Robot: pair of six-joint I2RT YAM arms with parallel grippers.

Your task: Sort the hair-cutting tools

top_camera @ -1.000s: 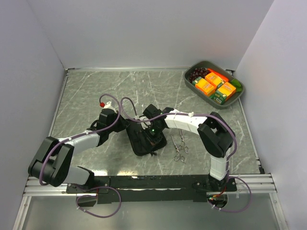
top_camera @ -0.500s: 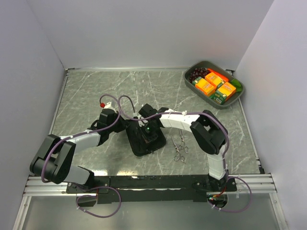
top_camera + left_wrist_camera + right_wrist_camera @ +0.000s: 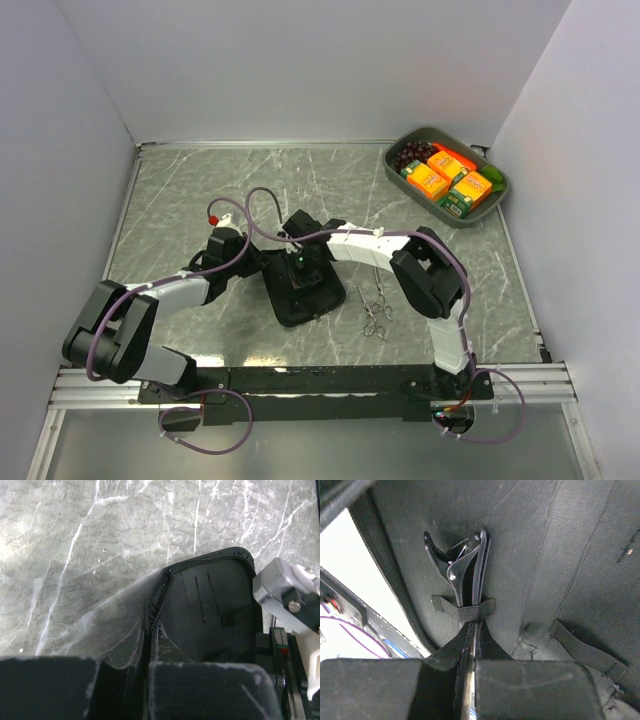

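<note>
Right claw [image 3: 474, 652] clamped, gripping hair clip [image 3: 465, 575]

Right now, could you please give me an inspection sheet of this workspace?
Surface: grey marbled table, no spills seen.
Job's things: silver ring-handled scissors lie on the table, right of the open black zip case; one black pointed hair clip sits under an elastic strap inside it.
Clutter: grey oval tray holding orange boxes and dark grapes, far right corner.
Grippers: left gripper shut on the case's zip edge; right gripper shut on the clip's tip.
Cables: purple cables loop over the left arm and by the bases.
Surroundings: plain pale walls on three sides.
</note>
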